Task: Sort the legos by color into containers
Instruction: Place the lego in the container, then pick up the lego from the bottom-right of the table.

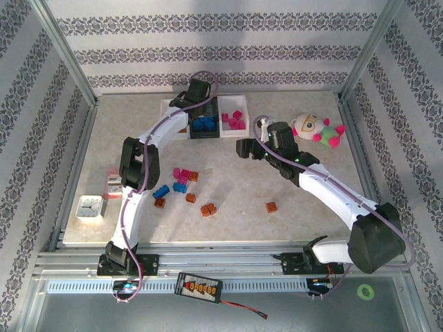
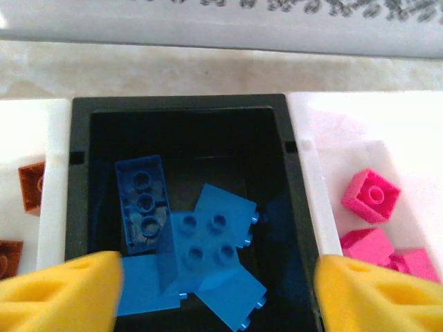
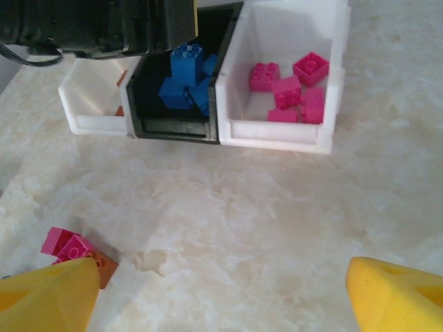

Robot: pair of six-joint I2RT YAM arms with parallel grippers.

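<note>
Legos (image 1: 183,178) lie scattered centre-left on the worktop (image 1: 277,187); blue ones (image 2: 201,242) sit in the black bin (image 2: 291,173), upper centre. Left hand (image 2: 214,297) hovers over it, spread apart, empty; right hand (image 3: 221,294) gapes wide too.

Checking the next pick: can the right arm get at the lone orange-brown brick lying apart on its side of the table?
Probably yes. The brick sits alone on bare table, and the right gripper hangs open and empty just beyond it; it would likely only need to draw back.
</note>
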